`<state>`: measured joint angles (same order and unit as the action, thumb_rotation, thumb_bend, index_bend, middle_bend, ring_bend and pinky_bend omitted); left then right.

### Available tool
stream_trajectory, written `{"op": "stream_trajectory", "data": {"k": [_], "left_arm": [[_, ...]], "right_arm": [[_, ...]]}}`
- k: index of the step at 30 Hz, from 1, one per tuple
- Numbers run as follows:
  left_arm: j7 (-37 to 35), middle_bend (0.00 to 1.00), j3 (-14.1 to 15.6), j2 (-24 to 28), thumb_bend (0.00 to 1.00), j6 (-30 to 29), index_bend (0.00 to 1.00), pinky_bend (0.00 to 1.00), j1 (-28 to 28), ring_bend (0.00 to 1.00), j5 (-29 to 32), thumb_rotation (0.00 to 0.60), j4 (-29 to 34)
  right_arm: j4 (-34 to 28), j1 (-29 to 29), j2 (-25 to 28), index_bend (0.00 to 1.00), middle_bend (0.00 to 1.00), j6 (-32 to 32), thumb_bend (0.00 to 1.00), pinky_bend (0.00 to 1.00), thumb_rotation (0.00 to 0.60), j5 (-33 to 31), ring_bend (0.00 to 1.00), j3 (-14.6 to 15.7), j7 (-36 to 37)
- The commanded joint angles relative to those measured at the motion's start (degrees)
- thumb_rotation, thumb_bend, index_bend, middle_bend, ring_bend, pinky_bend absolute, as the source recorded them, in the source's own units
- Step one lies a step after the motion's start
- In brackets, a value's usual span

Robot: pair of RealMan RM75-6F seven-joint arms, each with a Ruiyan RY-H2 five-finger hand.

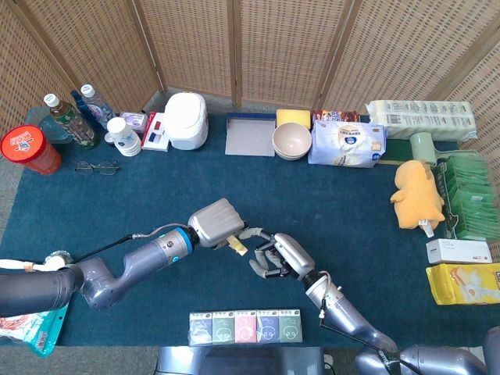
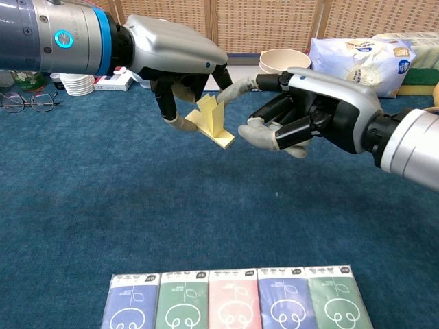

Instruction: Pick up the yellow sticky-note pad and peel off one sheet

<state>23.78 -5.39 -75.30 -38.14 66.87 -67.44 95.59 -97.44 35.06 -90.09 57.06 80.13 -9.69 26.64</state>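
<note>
Left robot hand of mine grips the yellow sticky-note pad, sheets fanned upward; right robot hand beside it, fingers apart, grasping nothing.

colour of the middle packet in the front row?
Pink: the middle packet of the row, with a white line drawing on it. Clearest in the chest view.
</note>
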Motion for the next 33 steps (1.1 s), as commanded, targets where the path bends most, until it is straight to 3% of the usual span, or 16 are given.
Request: {"op": "stream_trajectory", "data": {"k": [1,33], "left_arm": [[-0.08,1.00,-0.06,-0.09,0.35,0.06,0.64,0.96,0.08,1.00,0.21,0.600,0.01],[-1.61,1.00,0.18,0.02,0.35,-0.13,0.64,0.96,-0.16,1.00,0.05,0.600,-0.18]], "right_arm": [[-0.12,0.27,-0.20,0.27,0.83,-0.30,0.44,0.85,0.600,-0.28,0.96,-0.11,-0.40],[0.27,0.65,-0.73,0.38,0.84,-0.68,0.44,0.85,0.600,-1.53,0.97,-0.13,-1.44]]}}
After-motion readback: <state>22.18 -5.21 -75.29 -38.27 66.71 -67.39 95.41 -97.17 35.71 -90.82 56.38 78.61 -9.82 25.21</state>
